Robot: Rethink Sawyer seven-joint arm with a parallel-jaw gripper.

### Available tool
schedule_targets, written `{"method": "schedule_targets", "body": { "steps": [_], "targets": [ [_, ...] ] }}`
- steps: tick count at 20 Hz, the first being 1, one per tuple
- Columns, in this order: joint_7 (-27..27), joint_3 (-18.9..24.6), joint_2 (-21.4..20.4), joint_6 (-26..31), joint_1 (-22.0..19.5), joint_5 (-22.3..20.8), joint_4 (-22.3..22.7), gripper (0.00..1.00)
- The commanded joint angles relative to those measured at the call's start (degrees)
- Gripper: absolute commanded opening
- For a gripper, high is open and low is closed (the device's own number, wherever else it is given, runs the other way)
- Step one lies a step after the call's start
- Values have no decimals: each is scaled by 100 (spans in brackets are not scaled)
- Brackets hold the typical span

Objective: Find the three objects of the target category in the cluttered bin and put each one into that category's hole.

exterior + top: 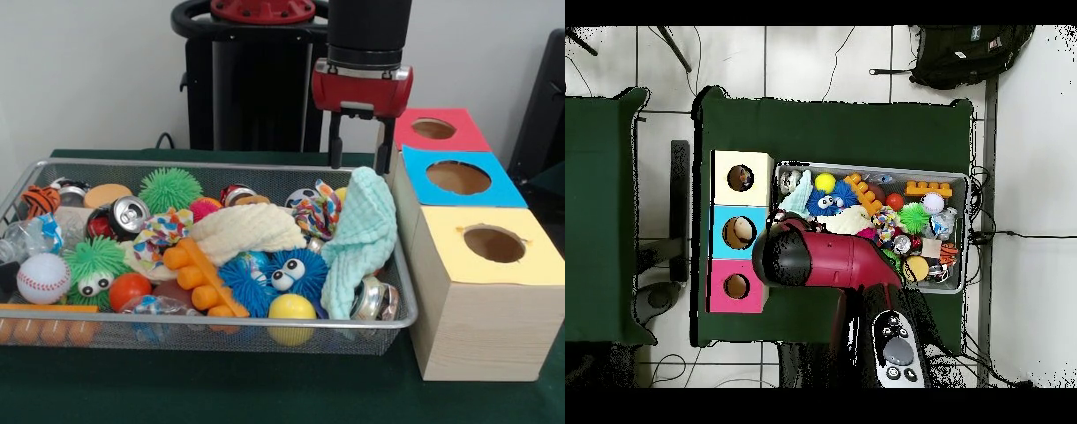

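Observation:
The wire mesh bin [265,325] is full of toys; in the overhead view its rim [895,168] shows. One dotted white fabric piece [159,231] lies left of centre beside a soda can. A second [318,212] lies at the back right, next to the mint-green cloth [362,234]. I cannot find a third. The yellow-topped hole [494,245] is in the nearest wooden box, right of the bin; it also shows in the overhead view [740,178]. My gripper [358,168] is open and empty, just above the mint-green cloth's top at the bin's back right corner. In the overhead view the arm [815,258] hides the gripper.
Blue-topped hole [457,177] and red-topped hole [433,129] sit behind the yellow one. The bin also holds a cream waffle cloth [247,231], fuzzy balls, cans, a baseball [42,278], an orange plastic toy [199,274] and a yellow ball [291,309].

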Motion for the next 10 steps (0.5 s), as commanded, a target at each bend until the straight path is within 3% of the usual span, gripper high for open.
{"method": "schedule_targets", "body": {
  "steps": [1, 10],
  "targets": [
    [351, 170, 152, 219, 32, -170, -35, 100],
    [400, 97, 136, 217, 109, -164, -66, 100]
  ]
}}
